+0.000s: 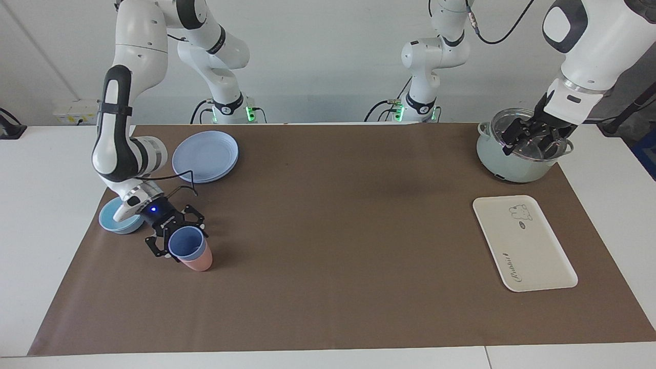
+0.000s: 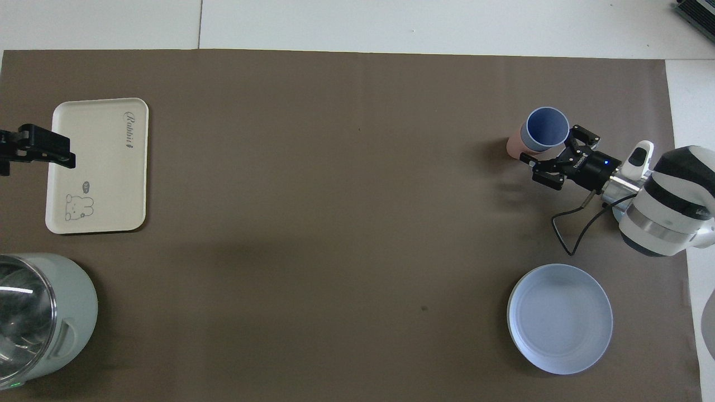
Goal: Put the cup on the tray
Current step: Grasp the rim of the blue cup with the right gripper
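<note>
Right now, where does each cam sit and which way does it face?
Facing view: high across the table, looking at the robots; both arms and bases show, right gripper at the blue cup, left gripper high over the tray.
Overhead view: above the robots' end, looking steeply down; right gripper and forearm show, plus the left gripper's tip.
Shared, half a turn apart: cup, tray, plates, pot.

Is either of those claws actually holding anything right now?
Nothing is held. The right gripper is open around the blue cup's rim, where it sits nested in the pink cup. The left gripper hangs open high over the tray.
</note>
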